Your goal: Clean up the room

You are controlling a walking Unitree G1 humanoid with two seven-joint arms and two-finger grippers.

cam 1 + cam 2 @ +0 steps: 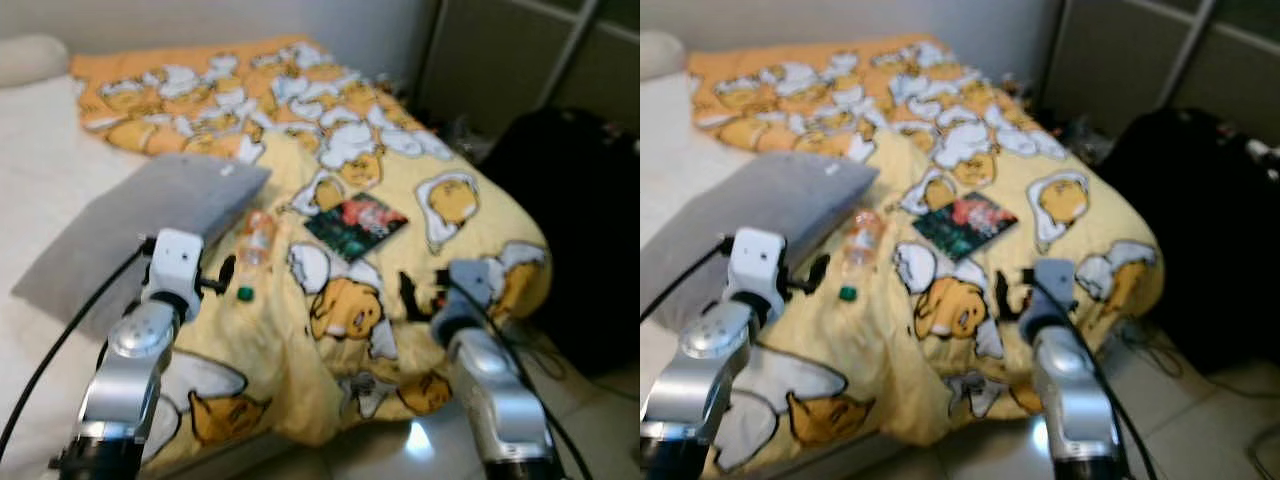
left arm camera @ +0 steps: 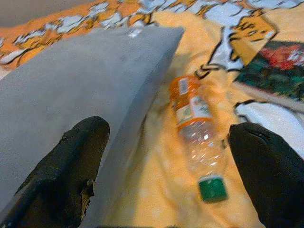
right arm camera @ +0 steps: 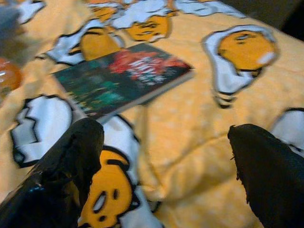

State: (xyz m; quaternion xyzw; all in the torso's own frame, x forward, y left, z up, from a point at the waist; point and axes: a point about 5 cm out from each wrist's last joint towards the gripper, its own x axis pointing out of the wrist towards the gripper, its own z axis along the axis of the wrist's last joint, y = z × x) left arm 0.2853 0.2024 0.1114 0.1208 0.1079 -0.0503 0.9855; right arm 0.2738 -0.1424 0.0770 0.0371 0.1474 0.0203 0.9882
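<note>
Clear plastic bottle with orange label and green cap lies on the yellow cartoon-print quilt beside the grey pillow, framed by the spread-open left tool, so the next move looks like closing in to grasp it.

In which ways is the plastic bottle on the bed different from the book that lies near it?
The plastic bottle is clear and rounded, with an orange label and a green cap; the book is flat, with a dark cover in red and green. The bottle lies right beside the grey pillow, ahead of the left gripper; the book lies ahead of the right gripper. Both rest on the yellow blanket, untouched.
</note>
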